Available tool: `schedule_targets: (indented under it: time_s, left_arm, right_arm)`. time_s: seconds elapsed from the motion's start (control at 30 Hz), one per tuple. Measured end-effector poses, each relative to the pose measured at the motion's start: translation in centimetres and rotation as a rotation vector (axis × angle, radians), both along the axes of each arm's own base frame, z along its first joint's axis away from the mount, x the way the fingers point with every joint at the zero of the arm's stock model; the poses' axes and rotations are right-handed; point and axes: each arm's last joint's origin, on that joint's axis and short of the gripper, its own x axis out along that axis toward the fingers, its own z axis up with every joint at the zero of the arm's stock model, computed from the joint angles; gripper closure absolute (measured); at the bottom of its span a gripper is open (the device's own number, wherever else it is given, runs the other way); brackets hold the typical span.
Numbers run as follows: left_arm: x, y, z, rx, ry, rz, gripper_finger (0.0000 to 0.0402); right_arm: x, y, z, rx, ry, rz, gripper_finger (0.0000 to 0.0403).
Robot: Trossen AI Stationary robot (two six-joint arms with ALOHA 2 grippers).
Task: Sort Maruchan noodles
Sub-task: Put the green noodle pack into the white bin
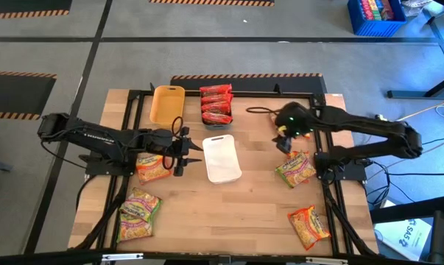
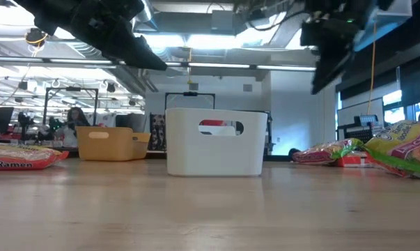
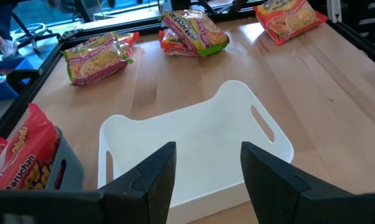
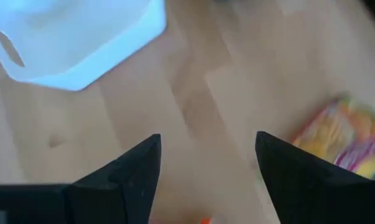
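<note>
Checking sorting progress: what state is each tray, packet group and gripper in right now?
White tray: empty.
Yellow tray: empty.
Dark tray: holds red packets.
Packets left: loose on table.
Packets right: loose on table.
Orange packet: loose near the front right corner.
Left gripper: open, empty, beside the white tray.
Right gripper: open, empty, above the table.

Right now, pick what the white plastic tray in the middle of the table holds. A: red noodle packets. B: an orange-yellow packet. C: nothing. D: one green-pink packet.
C: the left wrist view looks straight into the white plastic tray and shows only its bare floor.
</note>
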Motion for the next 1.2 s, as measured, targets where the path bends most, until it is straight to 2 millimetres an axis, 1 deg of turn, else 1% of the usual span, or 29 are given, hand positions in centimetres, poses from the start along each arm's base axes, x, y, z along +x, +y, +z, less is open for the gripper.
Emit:
schedule_targets:
  time_s: [0.13,0.27,0.37,0.47,0.57,0.67,0.73,0.87,1.03,1.2]
  left_arm:
    - [0.0,0.0,0.0,-0.005,-0.001,0.007,0.0227]
    - [0.0,0.0,0.0,-0.012,-0.001,0.01,0.0227]
    - [0.0,0.0,0.0,-0.016,0.001,0.012,0.0227]
    - [0.1,0.0,-0.2,-0.03,0.012,0.018,0.0227]
    - [0.3,0.0,-0.4,-0.034,0.01,0.02,0.0227]
    - [0.4,0.0,-0.6,-0.034,0.022,0.02,0.0227]
    - [0.7,0.0,-0.8,-0.034,0.022,0.021,0.0227]
    - [1.0,0.0,-1.2,-0.031,0.03,0.021,0.0227]
    - [1.3,0.0,-1.6,-0.03,0.045,0.023,0.0227]
    - [1.4,0.0,-1.7,-0.029,0.051,0.024,0.0227]
  right_arm:
    - [-2.2,0.7,0.3,0.08,0.036,-0.084,0.016]
    - [-3.9,1.3,0.6,0.143,0.073,-0.158,0.016]
    - [-4.7,1.6,0.5,0.171,0.123,-0.16,0.016]
    - [-5.0,1.7,0.4,0.175,0.153,-0.15,0.016]
    - [-4.9,1.7,0.4,0.157,0.151,-0.108,0.016]
    - [-4.3,1.6,0.1,0.165,0.138,-0.057,0.016]
    - [-3.7,1.6,-0.6,0.205,0.119,-0.013,0.016]
    - [-2.2,1.4,-2.7,0.283,0.13,0.056,0.016]
    - [-0.7,0.9,-4.7,0.297,0.237,0.111,0.016]
    - [-0.3,0.9,-6.8,0.369,0.42,0.131,0.016]
